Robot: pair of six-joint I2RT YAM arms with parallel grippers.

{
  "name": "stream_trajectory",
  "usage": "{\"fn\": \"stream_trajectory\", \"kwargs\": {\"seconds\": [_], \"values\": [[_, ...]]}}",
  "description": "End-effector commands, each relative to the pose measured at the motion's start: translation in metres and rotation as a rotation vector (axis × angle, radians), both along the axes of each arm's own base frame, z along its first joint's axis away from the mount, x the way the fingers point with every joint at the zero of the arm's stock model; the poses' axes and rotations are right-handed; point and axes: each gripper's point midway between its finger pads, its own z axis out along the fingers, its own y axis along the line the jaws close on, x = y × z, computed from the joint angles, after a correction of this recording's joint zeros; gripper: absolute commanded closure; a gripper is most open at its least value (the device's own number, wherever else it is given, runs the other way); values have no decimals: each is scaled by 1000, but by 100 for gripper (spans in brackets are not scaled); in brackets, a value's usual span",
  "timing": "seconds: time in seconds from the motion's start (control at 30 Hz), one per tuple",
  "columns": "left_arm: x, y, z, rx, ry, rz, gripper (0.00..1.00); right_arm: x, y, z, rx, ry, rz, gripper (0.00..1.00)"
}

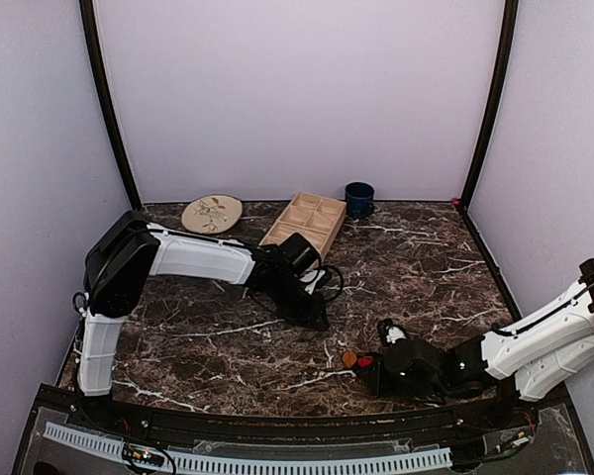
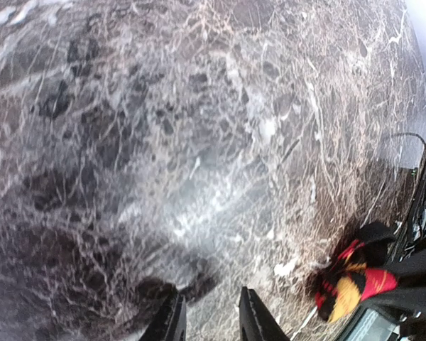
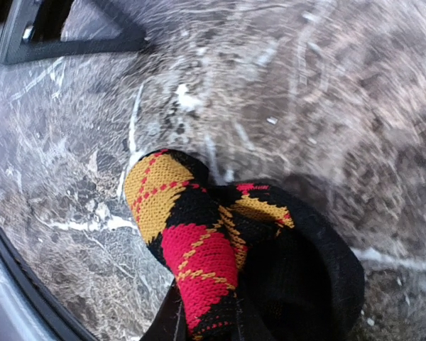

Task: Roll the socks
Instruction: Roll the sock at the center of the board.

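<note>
A black sock with red and orange argyle diamonds (image 3: 199, 241) lies bunched up on the marble table near the front edge. My right gripper (image 3: 204, 323) is shut on its red-patterned part, and the fingers are mostly hidden under the fabric. From above, the sock (image 1: 353, 359) shows as a small red and orange lump at the tip of the right gripper (image 1: 369, 369). My left gripper (image 1: 317, 319) hangs over bare marble at the table's middle, a short way up and left of the sock. In the left wrist view that gripper (image 2: 209, 302) is open and empty, with the sock (image 2: 349, 283) off to its right.
At the back of the table stand a round patterned plate (image 1: 212, 213), a wooden compartment tray (image 1: 305, 222) and a dark blue mug (image 1: 358, 199). A black frame rail (image 3: 71, 39) runs along the front edge close to the sock.
</note>
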Motion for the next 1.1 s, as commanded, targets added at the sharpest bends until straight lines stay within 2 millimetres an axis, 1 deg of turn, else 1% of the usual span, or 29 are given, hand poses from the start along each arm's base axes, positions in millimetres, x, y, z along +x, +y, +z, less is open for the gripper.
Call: {"fn": "stream_trajectory", "kwargs": {"seconds": [0.0, 0.07, 0.27, 0.37, 0.57, 0.67, 0.73, 0.8, 0.87, 0.93, 0.97, 1.03, 1.07], "values": [[-9, 2, 19, -17, -51, -15, 71, -10, -34, -26, 4, 116, -112, 90], [-19, 0, 20, -17, -67, -44, 70, -11, -42, -28, 32, 135, -148, 90], [-41, -6, 34, -125, -102, -88, 70, -12, -62, -31, 138, 197, -267, 91], [-53, -9, 34, -163, -92, -121, 69, -13, -69, -33, 176, 218, -312, 91], [-63, -13, 33, -177, -100, -141, 69, -3, -70, -30, 253, 224, -370, 91], [-63, -8, 32, -173, -109, -119, 69, 6, -56, -23, 334, 227, -375, 91], [-63, -2, 33, -167, -120, -104, 69, 15, -40, -19, 356, 227, -351, 91], [-62, 6, 33, -153, -137, -83, 69, 23, -16, -14, 375, 228, -302, 92], [-62, 15, 33, -137, -146, -60, 68, 30, 15, -12, 398, 235, -235, 92], [-61, 25, 32, -111, -159, -33, 68, 35, 47, -14, 419, 250, -162, 92], [-61, 31, 31, -95, -165, -20, 68, 34, 63, -19, 423, 273, -117, 92], [-60, 43, 31, -69, -176, 10, 67, 34, 87, -17, 462, 285, -54, 92], [-58, 49, 31, -57, -185, 29, 67, 35, 95, -15, 482, 289, -37, 92]]}}
